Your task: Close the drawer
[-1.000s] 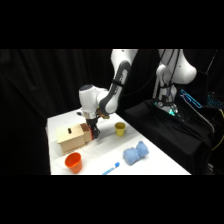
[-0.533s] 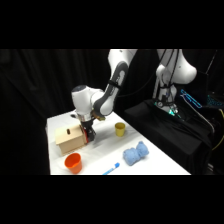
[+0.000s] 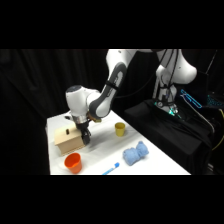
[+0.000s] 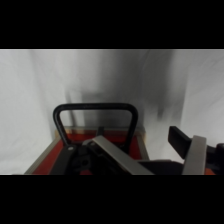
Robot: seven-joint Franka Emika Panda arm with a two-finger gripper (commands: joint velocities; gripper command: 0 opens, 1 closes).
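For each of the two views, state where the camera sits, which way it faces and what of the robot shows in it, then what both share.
Side view: fixed beside the table, looking across and down; shows part of the white arm reaching to the wooden box, plus an orange cup and a yellow cup.
Wrist view: on the arm's wrist, looking past the tool at the drawer and its dark wire handle; black linkage and fingers show.
Shared: the tool at the box, and the white table.

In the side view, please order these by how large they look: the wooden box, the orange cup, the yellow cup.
1. wooden box, clearly the largest.
2. orange cup.
3. yellow cup, which looks slightly smaller; however, it stands farther from the camera, so these two cups may really be alike.
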